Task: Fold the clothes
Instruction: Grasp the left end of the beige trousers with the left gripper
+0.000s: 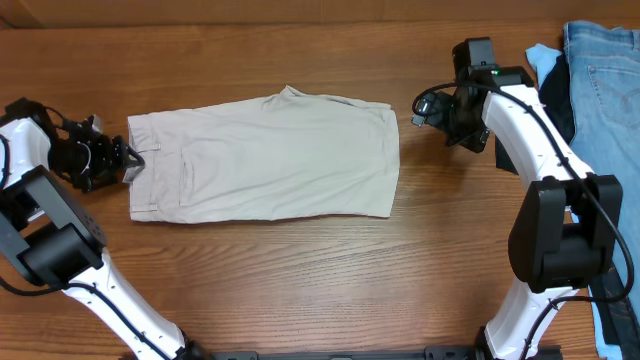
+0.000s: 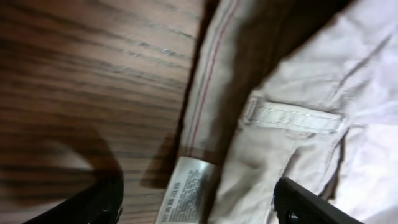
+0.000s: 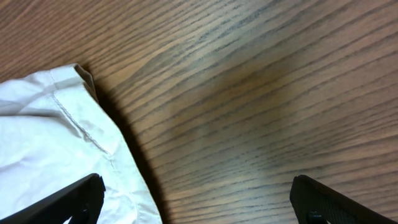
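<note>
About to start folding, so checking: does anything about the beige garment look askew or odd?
Nearly flat. The beige garment has a small peak poking out along its far edge, and beside the left gripper its waistband is turned open, showing the white label.

Khaki garment (image 1: 265, 155): one
Blue jeans (image 1: 605, 90): one pair
Black cloth (image 1: 562, 105): one piece, partly hidden
Grippers: two, the left gripper (image 1: 128, 160) and the right gripper (image 1: 420, 112)
White label (image 2: 185, 190): one, at the garment's edge
Belt loop (image 2: 292, 117): one showing in the left wrist view
Tabletop (image 1: 300, 275): one
</note>
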